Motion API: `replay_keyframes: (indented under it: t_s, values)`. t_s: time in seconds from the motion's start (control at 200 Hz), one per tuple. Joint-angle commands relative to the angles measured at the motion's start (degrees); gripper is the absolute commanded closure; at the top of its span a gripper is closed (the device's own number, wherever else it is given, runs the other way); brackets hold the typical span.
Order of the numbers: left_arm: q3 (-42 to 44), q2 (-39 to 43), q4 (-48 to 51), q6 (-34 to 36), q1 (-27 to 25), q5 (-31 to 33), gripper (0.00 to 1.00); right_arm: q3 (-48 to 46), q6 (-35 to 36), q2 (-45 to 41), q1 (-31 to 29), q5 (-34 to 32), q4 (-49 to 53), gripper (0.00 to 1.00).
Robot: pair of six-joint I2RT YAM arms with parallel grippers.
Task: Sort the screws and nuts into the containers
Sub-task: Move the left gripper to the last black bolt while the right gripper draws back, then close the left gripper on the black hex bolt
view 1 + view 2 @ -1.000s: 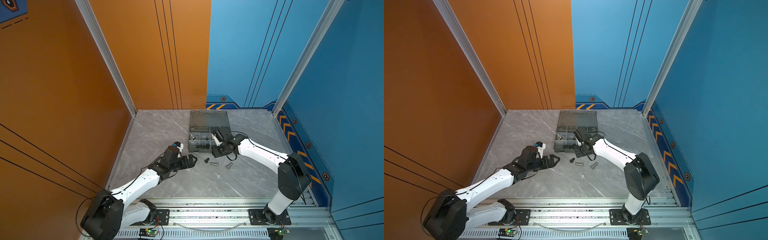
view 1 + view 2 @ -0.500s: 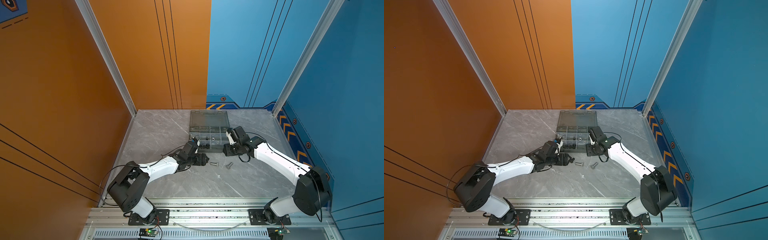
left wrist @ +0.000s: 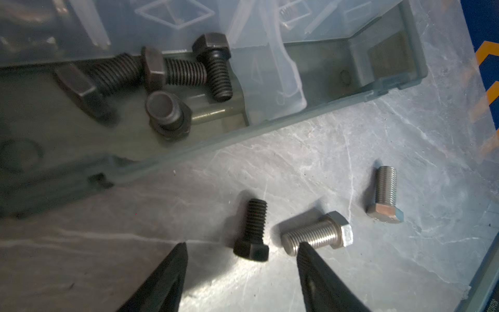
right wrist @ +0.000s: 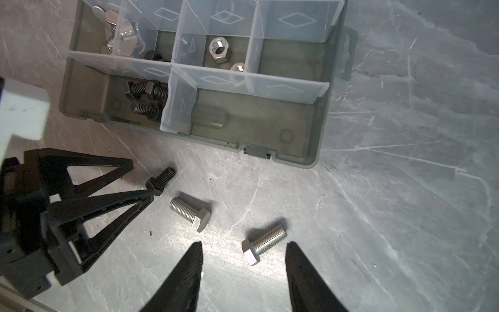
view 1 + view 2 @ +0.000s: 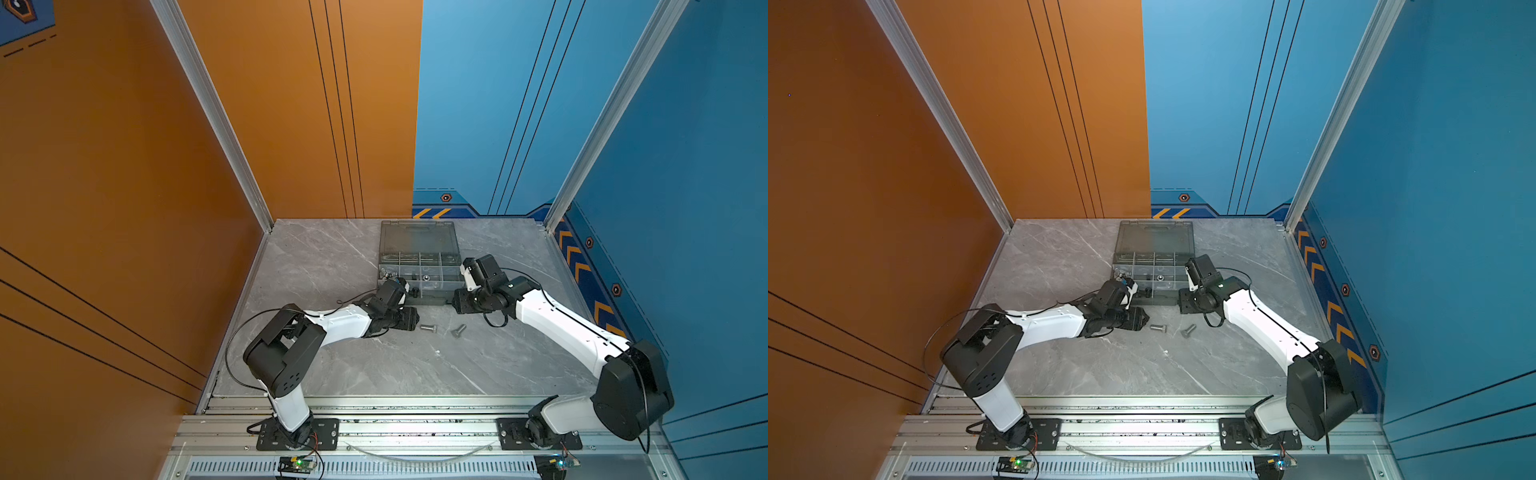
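My left tool [image 3: 241, 247], jaws spread, straddles the black bolt [image 3: 252, 229] so closing pinches it; my right tool [image 4: 244, 245], also spread, frames a silver bolt [image 4: 266, 240].

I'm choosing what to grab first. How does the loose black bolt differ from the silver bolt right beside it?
The black bolt is dull black; the silver bolt is shiny. The silver bolt looks longer and thicker than the black bolt. The black bolt lies between the open fingers of the left hand; the silver bolt lies beside one fingertip. Both are hex-headed and lie sideways on the table.
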State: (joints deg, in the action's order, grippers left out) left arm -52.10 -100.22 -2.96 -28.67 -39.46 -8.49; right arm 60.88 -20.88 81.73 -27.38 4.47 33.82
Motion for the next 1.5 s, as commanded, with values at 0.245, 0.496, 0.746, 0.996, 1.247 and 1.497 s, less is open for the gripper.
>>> replay_keyframes:
  t_s: [0.245,0.496,0.746,0.996,1.247,1.497]
  values:
    - [-2.7,-5.0,-2.4,0.9,-0.8,-2.1,0.38,-0.6,-0.6,-0.4,0.7,1.0,-1.0,0.47]
    - [-3.6,-5.1,2.0,2.9,-1.6,0.2,0.47,-0.9,-0.9,-0.5,0.8,1.3,-1.2,0.47]
    - [-4.7,-4.0,8.0,5.5,-3.0,3.5,0.48,-1.4,-1.1,-0.4,0.8,1.3,-1.5,0.47]
    - [-5.7,-4.9,10.3,6.1,-3.3,4.6,0.56,-1.8,-1.3,-0.5,0.9,1.5,-1.8,0.47]
    - [-6.1,-5.4,11.6,6.6,-3.4,5.2,0.63,-1.9,-1.4,-0.8,0.9,1.4,-1.9,0.47]
    - [-6.5,-5.7,12.1,6.5,-3.6,5.7,0.80,-2.0,-1.6,-1.1,1.0,1.4,-1.8,0.47]
